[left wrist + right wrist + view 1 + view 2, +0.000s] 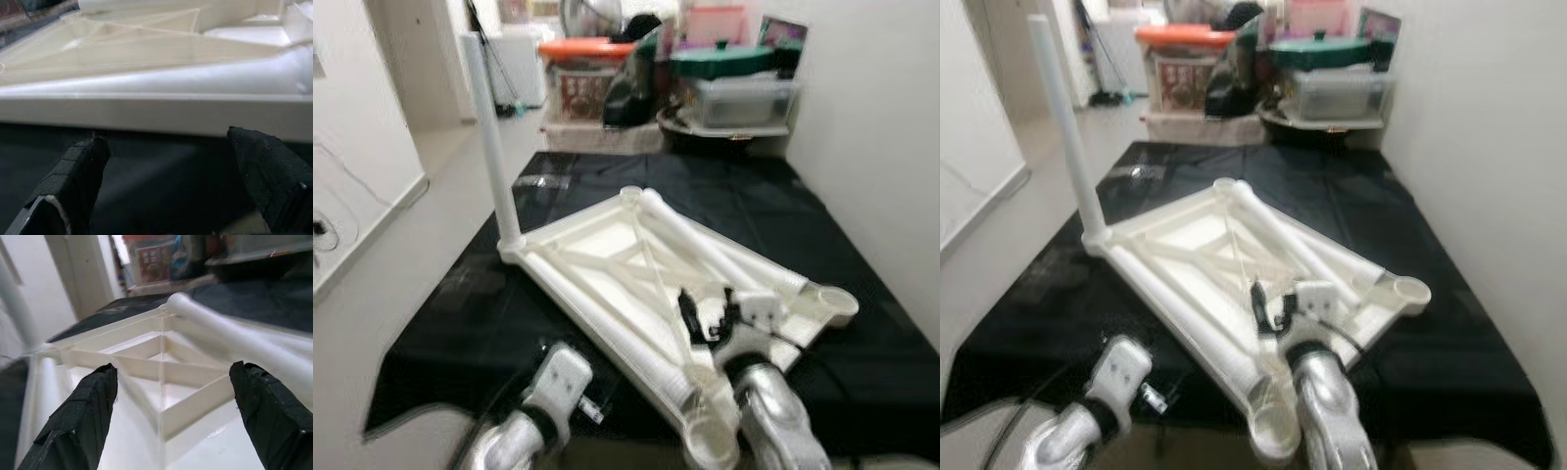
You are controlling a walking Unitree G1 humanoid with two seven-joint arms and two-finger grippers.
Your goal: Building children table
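Black cloth [862, 323] covers the work table, where the white tabletop [607, 245] lies underside up at centre. One leg [494, 137] is fitted upright at ten o'clock; loose legs [705, 245] remain unfitted. Right gripper [710, 315] and left gripper [166, 176] are held wide
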